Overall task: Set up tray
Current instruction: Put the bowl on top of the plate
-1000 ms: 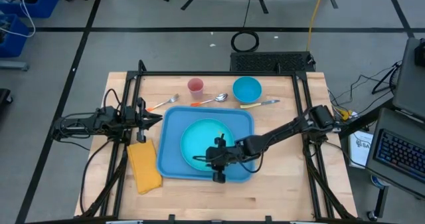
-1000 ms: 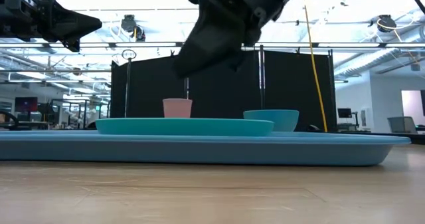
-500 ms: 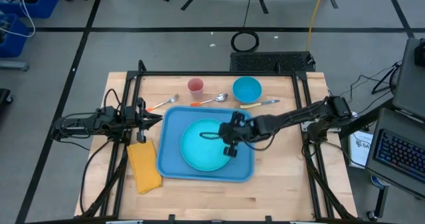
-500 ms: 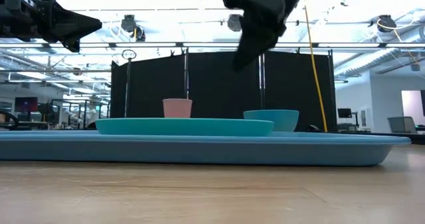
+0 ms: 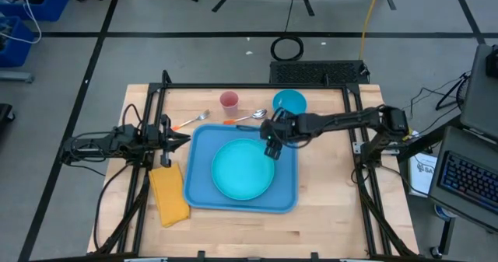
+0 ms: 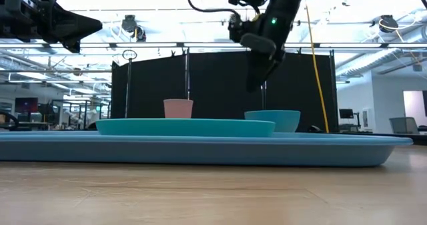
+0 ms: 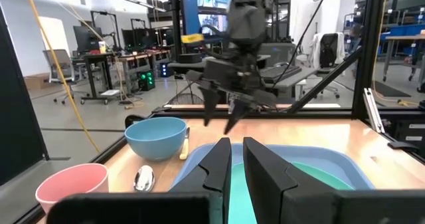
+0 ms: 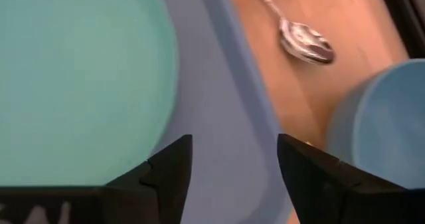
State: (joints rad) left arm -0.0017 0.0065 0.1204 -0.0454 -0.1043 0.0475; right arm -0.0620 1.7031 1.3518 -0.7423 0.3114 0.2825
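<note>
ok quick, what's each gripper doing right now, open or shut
Left gripper: fingers nearly together, holding nothing, at the table's left edge.
Right gripper: open, empty, above the tray corner.

Tray (image 5: 284, 196) at tabletop (image 5: 334, 223) centre, nearer front edge. Plate (image 5: 243, 169) on tray, mid-tray. Napkin (image 5: 170, 194) on tabletop just left of tray, near left edge. Behind tray, along back edge, left to right: fork (image 5: 189, 122), cup (image 5: 229, 102), spoon (image 5: 247, 118), bowl (image 5: 289, 104). Knife (image 5: 305, 121) in front of bowl, just past tray's back right corner. Right gripper (image 5: 271, 141) above tray's back right part, beside plate rim. Left gripper (image 5: 183, 139) above left edge, just off tray's back left corner.
</note>
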